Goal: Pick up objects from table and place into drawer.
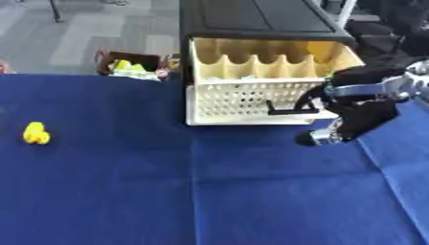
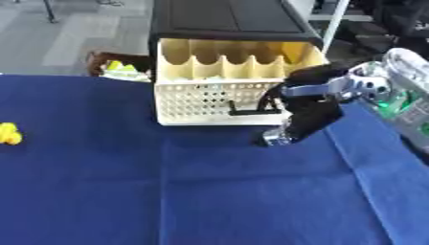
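Observation:
A cream perforated drawer stands pulled out of a black cabinet at the back of the blue table. Its inside is split by wavy dividers, with something yellow at the back right corner. My right hand comes in from the right and is at the drawer's front right corner. Its fingers are curled round the right end of the black handle, and one digit points down toward the cloth. A small yellow object lies far to the left on the table. My left hand does not show.
A brown box with yellow-green things stands on the floor behind the table's far edge. My pale right arm with green in it is at the right edge. Blue cloth stretches from the drawer to the near edge.

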You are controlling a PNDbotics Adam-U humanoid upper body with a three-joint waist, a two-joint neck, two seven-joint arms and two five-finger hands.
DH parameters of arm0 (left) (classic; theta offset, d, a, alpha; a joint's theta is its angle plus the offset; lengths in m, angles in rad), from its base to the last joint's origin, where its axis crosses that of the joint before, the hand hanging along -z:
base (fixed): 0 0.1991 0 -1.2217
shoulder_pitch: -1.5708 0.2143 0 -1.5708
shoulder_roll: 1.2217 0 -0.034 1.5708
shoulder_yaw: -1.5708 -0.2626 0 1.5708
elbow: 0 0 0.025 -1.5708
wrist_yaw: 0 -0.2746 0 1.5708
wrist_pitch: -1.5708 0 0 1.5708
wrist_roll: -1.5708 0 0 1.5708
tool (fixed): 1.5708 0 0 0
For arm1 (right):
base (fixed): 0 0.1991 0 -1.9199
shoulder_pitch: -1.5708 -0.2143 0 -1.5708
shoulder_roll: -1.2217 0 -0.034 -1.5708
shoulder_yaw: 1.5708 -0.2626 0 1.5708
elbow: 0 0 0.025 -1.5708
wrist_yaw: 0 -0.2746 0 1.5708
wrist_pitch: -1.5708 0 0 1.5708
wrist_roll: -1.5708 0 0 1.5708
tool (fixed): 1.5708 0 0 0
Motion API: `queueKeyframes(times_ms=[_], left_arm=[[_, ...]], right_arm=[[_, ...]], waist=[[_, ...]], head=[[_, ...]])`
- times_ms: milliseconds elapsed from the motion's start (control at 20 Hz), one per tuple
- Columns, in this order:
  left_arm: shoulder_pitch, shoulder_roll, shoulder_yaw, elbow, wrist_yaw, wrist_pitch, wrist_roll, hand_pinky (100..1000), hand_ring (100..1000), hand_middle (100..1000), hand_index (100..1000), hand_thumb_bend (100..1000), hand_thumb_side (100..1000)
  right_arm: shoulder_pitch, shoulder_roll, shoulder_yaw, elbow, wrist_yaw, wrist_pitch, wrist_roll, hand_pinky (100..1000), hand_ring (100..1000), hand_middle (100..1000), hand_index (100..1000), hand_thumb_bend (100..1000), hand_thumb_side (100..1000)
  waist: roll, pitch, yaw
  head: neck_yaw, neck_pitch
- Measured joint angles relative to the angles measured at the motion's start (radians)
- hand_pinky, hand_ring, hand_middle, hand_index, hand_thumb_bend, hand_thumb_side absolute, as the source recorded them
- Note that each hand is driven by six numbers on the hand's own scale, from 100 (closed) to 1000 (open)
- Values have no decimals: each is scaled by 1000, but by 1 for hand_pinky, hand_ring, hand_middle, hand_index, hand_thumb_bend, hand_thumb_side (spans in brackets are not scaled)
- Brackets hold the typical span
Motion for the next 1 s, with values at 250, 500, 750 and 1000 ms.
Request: queueKeyframes(times_ms=[250,500,750,1000], left_arm=[[0,0,0,0,0,1,-1,416,623,604,703,100,549],[0,0,0,0,0,0,-1,416,623,604,702,100,549],[0,0,0,0,0,-3,1,417,624,605,704,100,550],[-6,0,2,0,-2,-6,7,417,624,606,705,100,549]], right_arm=[[9,-7,-18,-22,-1,15,-17,367,170,186,931,403,897],[18,-9,-31,-33,-1,21,-33,377,155,176,928,390,900],[52,-26,-81,-87,-18,28,-66,405,111,147,919,342,923],[95,-31,-167,-167,-73,47,-122,436,100,107,896,221,969]], waist=[[0,0,-1],[0,0,4],[1,1,4],[6,1,4]], head=[[0,-1],[0,-1],[5,-1],[10,0]])
